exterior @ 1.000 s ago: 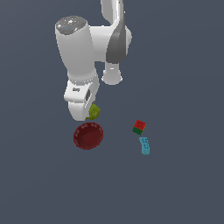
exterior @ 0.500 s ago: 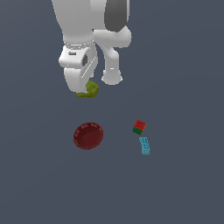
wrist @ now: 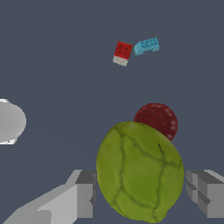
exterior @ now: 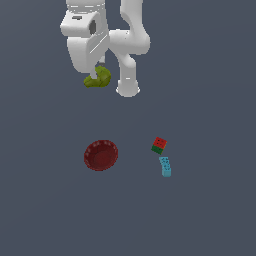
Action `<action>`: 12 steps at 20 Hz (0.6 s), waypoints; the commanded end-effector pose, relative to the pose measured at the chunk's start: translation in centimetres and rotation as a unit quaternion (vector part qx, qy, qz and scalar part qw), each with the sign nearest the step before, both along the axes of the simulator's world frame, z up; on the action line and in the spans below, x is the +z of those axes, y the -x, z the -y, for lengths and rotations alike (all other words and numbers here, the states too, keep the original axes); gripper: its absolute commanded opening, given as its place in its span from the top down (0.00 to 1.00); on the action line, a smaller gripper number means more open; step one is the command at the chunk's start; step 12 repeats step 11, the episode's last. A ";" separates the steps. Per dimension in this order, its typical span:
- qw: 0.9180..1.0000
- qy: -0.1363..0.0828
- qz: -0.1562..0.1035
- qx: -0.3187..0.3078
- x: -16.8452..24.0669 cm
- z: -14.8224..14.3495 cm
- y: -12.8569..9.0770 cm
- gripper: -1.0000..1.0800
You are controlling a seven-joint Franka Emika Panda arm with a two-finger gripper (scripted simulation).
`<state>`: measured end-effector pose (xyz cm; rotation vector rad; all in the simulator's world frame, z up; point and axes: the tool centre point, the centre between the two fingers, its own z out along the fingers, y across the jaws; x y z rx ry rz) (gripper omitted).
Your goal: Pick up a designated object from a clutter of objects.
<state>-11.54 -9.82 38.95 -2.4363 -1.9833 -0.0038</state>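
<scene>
The olive yellow-green lump (exterior: 98, 78) hangs from my gripper (exterior: 95, 75), lifted well above the grey floor. In the wrist view the lump (wrist: 139, 170) fills the space between my two grey fingers (wrist: 83, 194), which are shut on it. The dark red ribbed bowl (exterior: 101, 155) lies on the floor below, and it also shows in the wrist view (wrist: 158, 120) behind the lump. The red-and-green block (exterior: 159, 145) and the cyan studded brick (exterior: 165, 166) lie close together toward the exterior view's right.
The arm's white base (exterior: 128, 87) stands on the floor behind the lump, and part of it shows in the wrist view (wrist: 9, 121). The block (wrist: 122, 53) and brick (wrist: 146, 45) appear far off in the wrist view.
My gripper has risen with the yellow-green lump, from just beside the red bowl to high above it. The bowl, block and brick have not moved.
</scene>
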 end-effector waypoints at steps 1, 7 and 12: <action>1.000 0.000 0.000 0.000 1.4 0.1 0.9 1.00; 1.000 0.000 -0.001 0.000 3.2 0.2 2.1 1.00; 1.000 0.001 -0.001 0.000 3.6 0.2 2.3 1.00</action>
